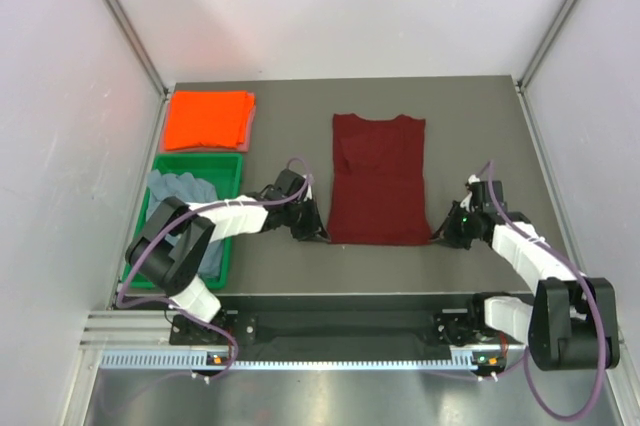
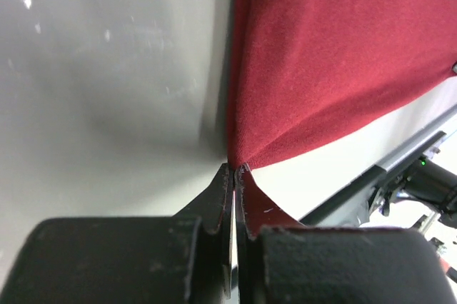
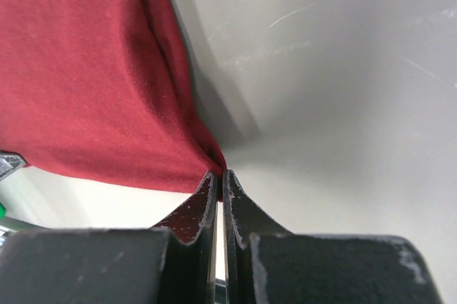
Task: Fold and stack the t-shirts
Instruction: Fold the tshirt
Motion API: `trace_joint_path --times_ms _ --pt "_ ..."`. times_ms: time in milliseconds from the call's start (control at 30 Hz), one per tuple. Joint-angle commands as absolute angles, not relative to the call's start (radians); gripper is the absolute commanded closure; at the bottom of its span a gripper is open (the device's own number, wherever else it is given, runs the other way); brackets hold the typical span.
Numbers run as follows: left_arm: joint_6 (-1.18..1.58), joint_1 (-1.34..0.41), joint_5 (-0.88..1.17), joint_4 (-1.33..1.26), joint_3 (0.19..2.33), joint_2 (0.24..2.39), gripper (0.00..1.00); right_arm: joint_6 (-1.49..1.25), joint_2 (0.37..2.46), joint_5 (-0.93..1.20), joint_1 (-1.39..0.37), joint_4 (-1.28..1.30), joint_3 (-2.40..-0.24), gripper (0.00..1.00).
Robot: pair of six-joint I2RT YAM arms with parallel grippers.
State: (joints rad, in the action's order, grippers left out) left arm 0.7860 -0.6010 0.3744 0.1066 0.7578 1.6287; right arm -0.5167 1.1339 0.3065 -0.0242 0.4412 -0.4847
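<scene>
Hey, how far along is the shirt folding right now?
Done: the orange t-shirt lies folded at the far left. In hand: the left gripper and right gripper each pinch a near corner of the maroon t-shirt. Left: the grey-blue t-shirt, crumpled in the green tray.

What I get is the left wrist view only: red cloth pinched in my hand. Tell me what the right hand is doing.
Observer: The right hand is shut on the other near corner of the maroon t-shirt, which lies spread flat with its collar at the far end.
Operator: Now tell me what is left to fold.
Observer: The grey-blue t-shirt lies crumpled in the green tray at the left side.
</scene>
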Motion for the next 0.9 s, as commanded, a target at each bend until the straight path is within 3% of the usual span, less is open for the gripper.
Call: trace_joint_path --times_ms 0,400,867 --pt "0.785 -0.595 0.36 0.19 0.729 1.565 1.0 -0.489 1.082 0.253 -0.021 0.477 -0.503 1.0" --pt "0.81 -0.624 0.377 0.23 0.735 1.493 1.0 -0.542 0.997 0.268 -0.077 0.511 -0.494 1.0" --pt "0.735 -0.621 0.253 0.466 1.054 1.529 1.0 -0.546 1.017 0.245 -0.077 0.607 -0.722 1.0"
